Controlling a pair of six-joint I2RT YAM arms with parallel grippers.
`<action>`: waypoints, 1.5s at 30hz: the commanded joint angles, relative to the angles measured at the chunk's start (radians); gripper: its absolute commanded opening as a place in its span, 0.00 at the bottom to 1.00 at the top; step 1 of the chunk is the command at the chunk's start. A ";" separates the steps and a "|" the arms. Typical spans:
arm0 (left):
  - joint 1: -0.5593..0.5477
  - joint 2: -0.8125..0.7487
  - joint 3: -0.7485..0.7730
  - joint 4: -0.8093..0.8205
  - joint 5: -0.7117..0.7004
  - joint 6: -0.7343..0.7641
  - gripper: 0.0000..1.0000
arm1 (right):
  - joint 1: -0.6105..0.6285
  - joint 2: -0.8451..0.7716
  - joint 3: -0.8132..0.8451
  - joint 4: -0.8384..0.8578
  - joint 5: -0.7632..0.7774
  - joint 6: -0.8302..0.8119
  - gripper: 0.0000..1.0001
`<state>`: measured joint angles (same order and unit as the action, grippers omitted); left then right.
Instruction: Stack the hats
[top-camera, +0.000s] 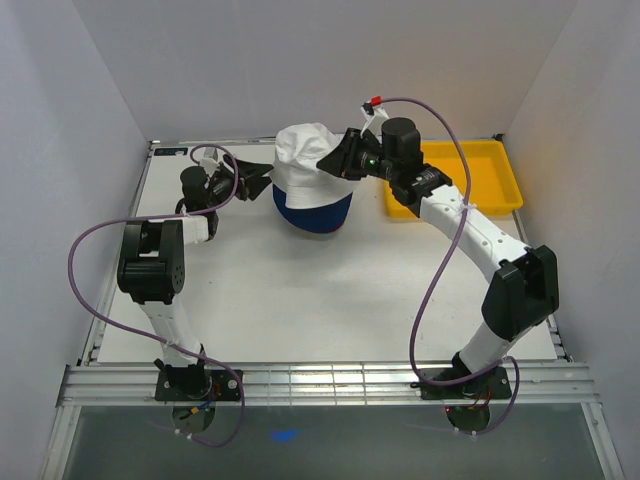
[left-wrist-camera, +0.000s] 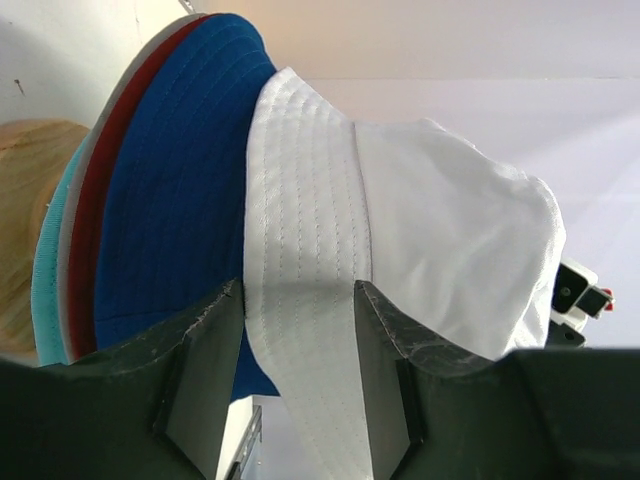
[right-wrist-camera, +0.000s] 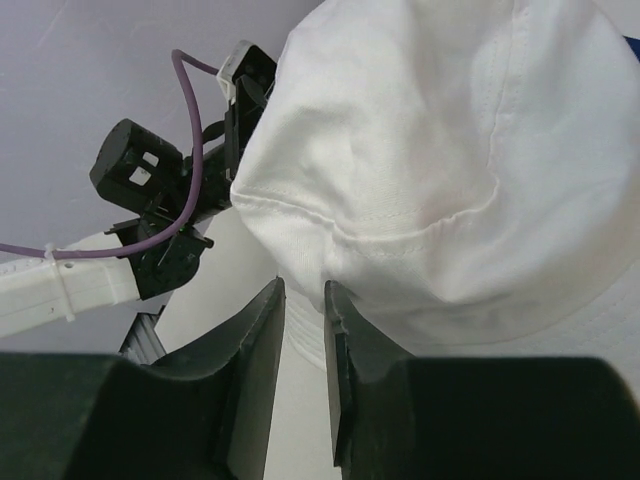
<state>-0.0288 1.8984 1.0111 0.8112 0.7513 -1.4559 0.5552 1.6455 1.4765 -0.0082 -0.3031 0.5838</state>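
The white tabletop (top-camera: 330, 300) lies open across its near half, between the two arms, with walls close along its left, far and right edges. A yellow plastic tray (top-camera: 480, 180) sits at the far right edge. At the far middle a white fabric bucket hat (top-camera: 305, 160) sits over a navy blue fabric hat (top-camera: 315, 212). Edges of a dark red hat (left-wrist-camera: 110, 170), a grey hat (left-wrist-camera: 66, 250) and a teal hat (left-wrist-camera: 42, 290) are layered behind, and a rounded wooden stand (left-wrist-camera: 25, 220) shows past them. The left fingers (left-wrist-camera: 200, 390) flank the white brim; I cannot tell whether they clench it. The right fingers (right-wrist-camera: 250, 380) are nearly together, opening beside the white hat.
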 joint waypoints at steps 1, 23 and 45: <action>0.004 0.004 0.024 0.062 0.013 -0.023 0.57 | -0.038 0.022 0.053 0.022 -0.100 0.065 0.29; 0.004 0.033 0.026 0.100 0.029 -0.058 0.46 | -0.287 0.000 -0.277 0.252 -0.364 0.341 0.64; 0.004 0.037 0.026 0.098 0.039 -0.061 0.39 | -0.317 0.132 -0.377 0.596 -0.367 0.583 0.65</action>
<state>-0.0280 1.9545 1.0111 0.8768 0.7738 -1.5204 0.2512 1.7630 1.1126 0.4545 -0.6651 1.1069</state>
